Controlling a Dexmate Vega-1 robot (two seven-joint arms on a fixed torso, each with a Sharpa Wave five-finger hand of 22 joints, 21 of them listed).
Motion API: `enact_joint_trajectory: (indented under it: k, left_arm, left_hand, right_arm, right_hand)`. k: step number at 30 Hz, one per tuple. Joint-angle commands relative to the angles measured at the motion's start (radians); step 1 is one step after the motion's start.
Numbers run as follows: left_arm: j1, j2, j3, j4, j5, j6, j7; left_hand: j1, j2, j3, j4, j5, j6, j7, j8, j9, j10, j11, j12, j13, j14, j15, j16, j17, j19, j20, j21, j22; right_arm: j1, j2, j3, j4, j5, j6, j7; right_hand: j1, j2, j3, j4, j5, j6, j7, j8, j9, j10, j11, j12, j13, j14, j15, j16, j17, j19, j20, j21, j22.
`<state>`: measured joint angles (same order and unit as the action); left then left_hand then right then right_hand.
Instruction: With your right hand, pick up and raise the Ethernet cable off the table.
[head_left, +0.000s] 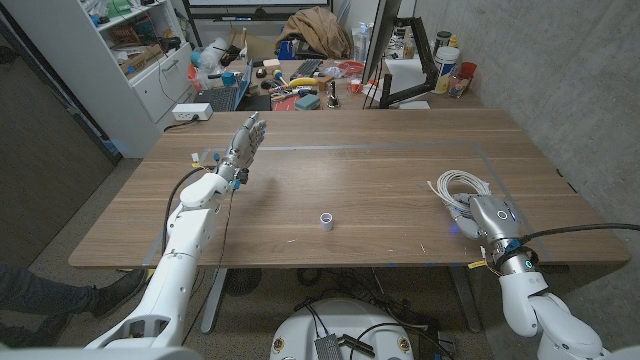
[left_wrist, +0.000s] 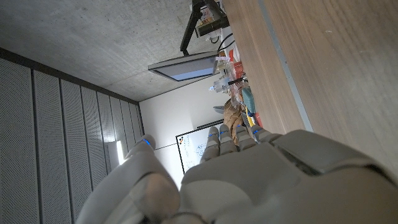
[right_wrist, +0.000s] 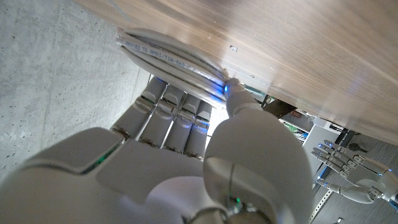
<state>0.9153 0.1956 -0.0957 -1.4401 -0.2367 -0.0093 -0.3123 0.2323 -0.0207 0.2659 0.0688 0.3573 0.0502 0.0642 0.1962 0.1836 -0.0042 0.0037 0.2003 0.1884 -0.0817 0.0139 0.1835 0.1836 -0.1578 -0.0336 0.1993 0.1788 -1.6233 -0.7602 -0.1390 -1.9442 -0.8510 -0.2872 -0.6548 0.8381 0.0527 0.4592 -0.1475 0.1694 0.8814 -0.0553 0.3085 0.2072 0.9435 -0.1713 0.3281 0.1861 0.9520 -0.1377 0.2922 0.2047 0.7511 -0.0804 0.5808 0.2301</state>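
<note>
Robot's right hand (head_left: 487, 218), a grey-and-white five-finger unit, sits low at the near right of the long wooden table (head_left: 350, 190), its fingers (right_wrist: 174, 115) reaching into the near edge of the coiled white Ethernet cable (head_left: 458, 188). Seen from the right wrist, those fingers lie under or against a bundle of white strands (right_wrist: 165, 53) while the thumb (right_wrist: 239, 106) comes up beside them, its tip at the bundle; the hand looks partly closed around the loops, though whether the pinch is firm cannot be told. The coil itself is held above the tabletop at the right side, just beyond the hand, most of its loops fanning away from the fingers.

Judged from this, the grasp is set and the lift has begun. Doing it well likely means gathering several strands together between thumb and fingers rather than a single loop, closing fully before rising, then lifting straight up so the slack loops trail clear of the wood without snagging.

Farther out, a small white cap-like cylinder (head_left: 326, 220) stands near the table's middle. Across the table, the left hand (head_left: 243, 147) is held level with fingers spread, holding nothing. Cluttered desks and shelves line the room behind.
</note>
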Motion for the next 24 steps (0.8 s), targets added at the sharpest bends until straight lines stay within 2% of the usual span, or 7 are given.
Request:
enact_joint_trajectory:
  k: [1, 14, 24]
  left_arm:
    - [0.002, -0.008, 0.007, 0.003, 0.005, -0.008, 0.008]
    - [0.007, -0.012, 0.010, -0.012, 0.008, -0.010, 0.014]
    - [0.009, -0.014, 0.014, -0.021, 0.011, -0.011, 0.016]
  left_hand:
    - [0.005, 0.008, -0.003, 0.001, -0.002, 0.005, 0.004, 0.004, 0.003, -0.005, -0.002, 0.003, 0.002, -0.002, 0.001, 0.006, 0.002, -0.012, -0.011, 0.004, 0.004]
    - [0.007, 0.009, -0.005, 0.001, -0.003, 0.005, 0.003, 0.004, 0.003, -0.007, -0.001, 0.002, 0.002, -0.002, 0.000, 0.006, 0.002, -0.012, -0.012, 0.004, 0.004]
    - [0.009, 0.011, -0.007, 0.001, -0.003, 0.005, 0.006, 0.004, 0.003, -0.004, 0.002, 0.004, 0.002, -0.001, 0.001, 0.006, 0.002, -0.011, -0.014, 0.004, 0.004]
  right_arm:
    - [-0.019, -0.005, 0.033, -0.033, -0.019, 0.025, -0.008]
    - [-0.013, 0.006, 0.069, -0.043, -0.024, 0.058, -0.020]
    - [-0.031, 0.011, 0.102, -0.069, -0.042, 0.062, -0.010]
  right_hand:
    - [0.065, 0.064, -0.002, 0.001, 0.005, 0.120, -0.108, 0.002, 0.002, 0.004, -0.011, -0.004, 0.002, 0.011, -0.098, -0.003, 0.000, -0.002, -0.121, 0.008, 0.005]
    - [0.065, 0.065, -0.006, 0.003, 0.005, 0.125, -0.109, 0.000, 0.002, 0.008, -0.013, -0.007, 0.002, 0.018, -0.097, -0.004, 0.001, -0.002, -0.121, 0.013, 0.006]
    - [0.066, 0.065, -0.010, 0.004, 0.006, 0.126, -0.111, -0.003, 0.002, 0.013, -0.012, -0.010, 0.002, 0.025, -0.099, -0.004, 0.001, 0.002, -0.120, 0.018, 0.007]
